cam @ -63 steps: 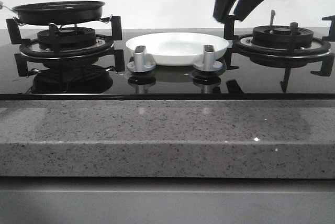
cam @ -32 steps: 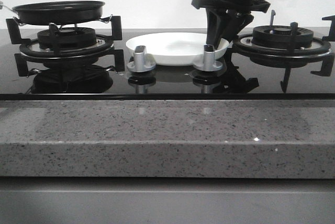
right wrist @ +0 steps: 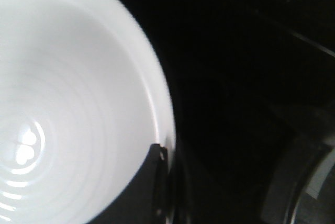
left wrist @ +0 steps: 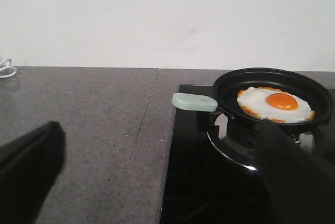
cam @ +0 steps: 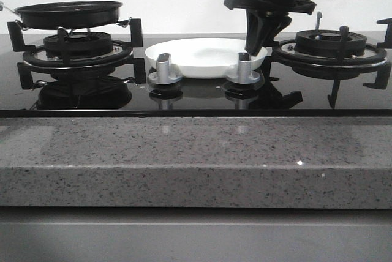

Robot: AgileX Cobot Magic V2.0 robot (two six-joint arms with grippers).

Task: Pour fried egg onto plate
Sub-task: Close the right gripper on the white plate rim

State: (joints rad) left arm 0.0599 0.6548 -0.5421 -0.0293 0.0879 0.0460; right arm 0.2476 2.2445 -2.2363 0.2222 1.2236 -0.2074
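Light was even and soft across the front view, sharp enough, though the glossy black hob (cam: 196,93) mirrored the knobs and burners. The left wrist view ran bright, its near fingers (left wrist: 293,177) blurred dark. The right wrist view was murky and soft, with glare spots on the plate (right wrist: 23,148).

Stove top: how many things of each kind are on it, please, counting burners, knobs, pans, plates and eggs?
Burners: 2
Knobs: 2
Pan: 1
Plate: 1
Egg: 1, lying in the pan
Total: 7
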